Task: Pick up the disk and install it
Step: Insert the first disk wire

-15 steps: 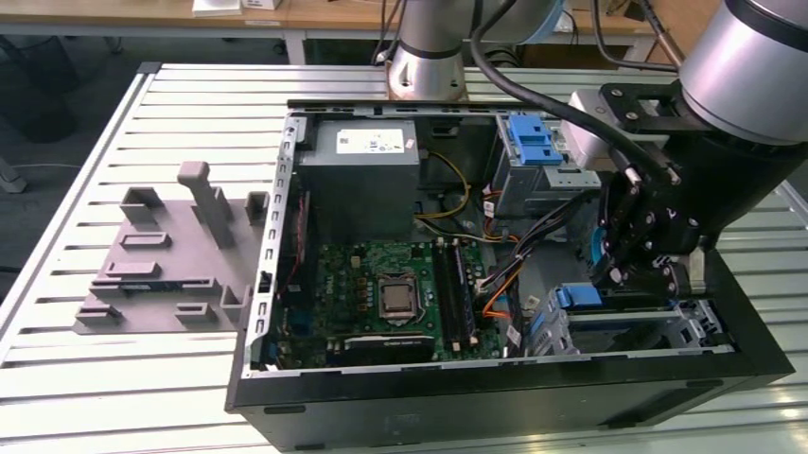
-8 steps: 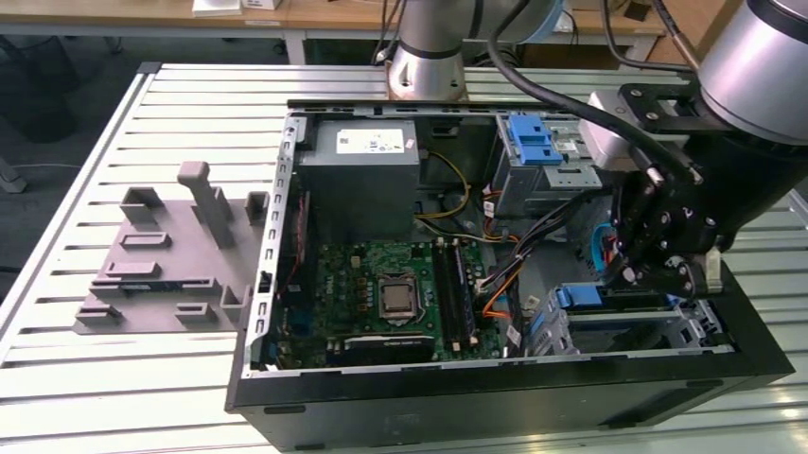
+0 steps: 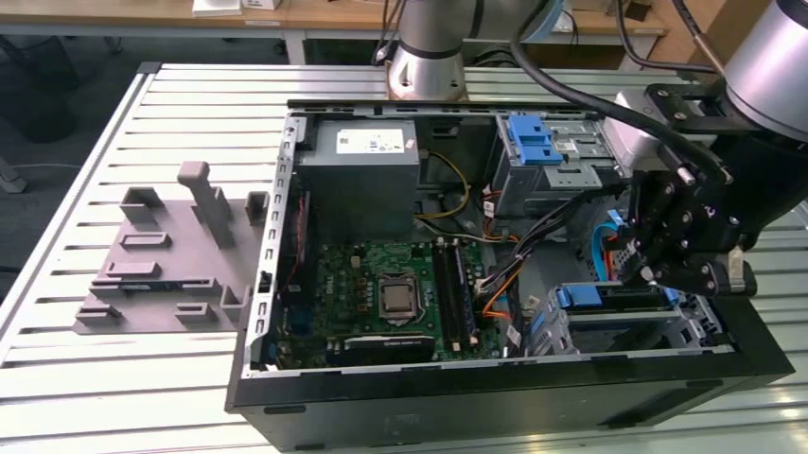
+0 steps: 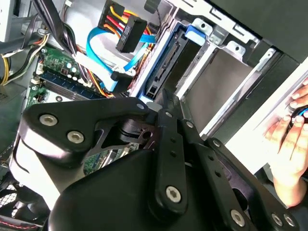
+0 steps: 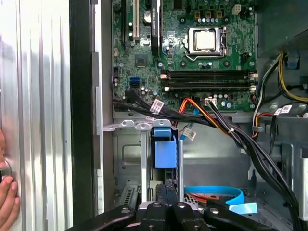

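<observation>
Exterior view: the power supply's (image 3: 366, 151) white sticker is too small to read. The disk (image 3: 615, 297) sits in a drive cage (image 3: 701, 323), blue carrier up, beneath the gripper (image 3: 646, 276).

Second wrist view: the gripper (image 4: 163, 98) is clenched, tips together, beside the edge-on disk (image 4: 168, 60).

First wrist view: the cable tags (image 5: 156, 106) are illegible, and the cage hides the disk's (image 5: 165, 149) body.

Case (image 3: 505, 402) was black. Motherboard (image 3: 378, 293) was green with black slots. Tabletop (image 3: 189, 104) was silver, ribbed in stripes. Fixture (image 3: 165, 255) was plain grey. Power supply (image 3: 366, 175) was grey with a white sticker. Disk (image 3: 584, 296) had a blue carrier; latch (image 3: 531, 142) was blue too. Flat cable (image 4: 98, 53) was light blue. Wires (image 5: 192, 108) were orange and black. Gripper (image 3: 650, 270) was black.
</observation>
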Robot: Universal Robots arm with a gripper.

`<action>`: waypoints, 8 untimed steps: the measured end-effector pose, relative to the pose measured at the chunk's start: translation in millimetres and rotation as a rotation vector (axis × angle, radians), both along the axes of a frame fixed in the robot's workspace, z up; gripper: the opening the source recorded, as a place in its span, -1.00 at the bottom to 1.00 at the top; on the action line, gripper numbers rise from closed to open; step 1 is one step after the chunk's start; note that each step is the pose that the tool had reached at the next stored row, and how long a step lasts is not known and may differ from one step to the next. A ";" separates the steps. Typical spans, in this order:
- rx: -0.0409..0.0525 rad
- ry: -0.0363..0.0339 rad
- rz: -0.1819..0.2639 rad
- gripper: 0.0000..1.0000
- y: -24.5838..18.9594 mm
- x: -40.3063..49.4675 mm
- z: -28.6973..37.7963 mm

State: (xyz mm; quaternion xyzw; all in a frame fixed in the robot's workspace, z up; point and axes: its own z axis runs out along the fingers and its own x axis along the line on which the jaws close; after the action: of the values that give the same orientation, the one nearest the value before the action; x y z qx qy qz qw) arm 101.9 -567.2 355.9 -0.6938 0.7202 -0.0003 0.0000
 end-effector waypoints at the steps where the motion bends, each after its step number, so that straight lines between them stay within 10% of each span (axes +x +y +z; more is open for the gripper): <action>1: 0.0002 0.0000 0.000 -0.79 0.2 0.0 0.1; 8: 0.0001 -0.0038 0.000 -0.79 1.5 0.1 7.0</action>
State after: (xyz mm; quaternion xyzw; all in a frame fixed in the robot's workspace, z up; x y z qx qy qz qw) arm 102.0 -565.6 362.8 -0.6938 0.7202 -0.0016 0.0014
